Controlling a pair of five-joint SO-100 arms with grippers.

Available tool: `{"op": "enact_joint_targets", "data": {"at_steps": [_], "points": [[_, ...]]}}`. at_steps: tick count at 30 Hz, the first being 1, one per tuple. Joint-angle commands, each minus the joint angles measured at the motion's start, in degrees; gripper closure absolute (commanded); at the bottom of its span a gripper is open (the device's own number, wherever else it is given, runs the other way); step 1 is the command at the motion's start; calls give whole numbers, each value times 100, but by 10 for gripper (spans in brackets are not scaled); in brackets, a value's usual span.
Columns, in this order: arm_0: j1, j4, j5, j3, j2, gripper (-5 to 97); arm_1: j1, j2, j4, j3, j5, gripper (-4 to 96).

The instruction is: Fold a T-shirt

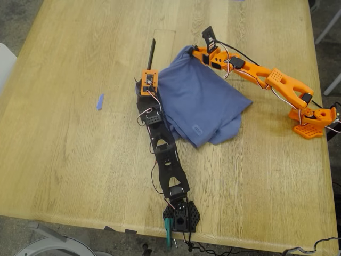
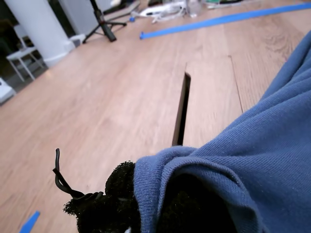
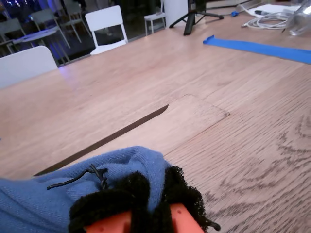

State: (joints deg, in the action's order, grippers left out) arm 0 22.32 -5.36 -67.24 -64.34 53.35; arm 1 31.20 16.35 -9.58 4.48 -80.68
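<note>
The slate-blue T-shirt (image 1: 200,104) lies rumpled on the wooden table (image 1: 80,149) between the two arms. My first gripper (image 1: 151,80), on the black arm, is shut on the shirt's edge at the exterior view's left. In the first wrist view the blue hem (image 2: 252,160) wraps over its black padded fingers (image 2: 116,194). My second gripper (image 1: 192,52), on the orange arm, is shut on the shirt's far corner. Blue cloth (image 3: 58,199) is pinched between its black pads (image 3: 184,199). The chest print is hidden.
A dark slot (image 1: 153,53) (image 2: 182,109) (image 3: 107,141) cuts into the tabletop just beyond both grippers. A small blue scrap (image 1: 99,101) (image 2: 30,222) lies at the exterior view's left. Blue tape (image 3: 262,47), cables, a tripod and white chairs stand past the table's far side.
</note>
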Motion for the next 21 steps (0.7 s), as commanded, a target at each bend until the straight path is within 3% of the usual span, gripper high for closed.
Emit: {"op": "enact_joint_targets", "data": {"at_steps": [1,6,21], "points": [[958,-26,-123,1037,562,919,562,18,-18,-782,-35,909],[861,800,-167,984,1125,919,633,132,-580,-1274,-18,909],[545,4931,-185,1345,2971,919,606,2417,-5449,-1151,-88,910]]}}
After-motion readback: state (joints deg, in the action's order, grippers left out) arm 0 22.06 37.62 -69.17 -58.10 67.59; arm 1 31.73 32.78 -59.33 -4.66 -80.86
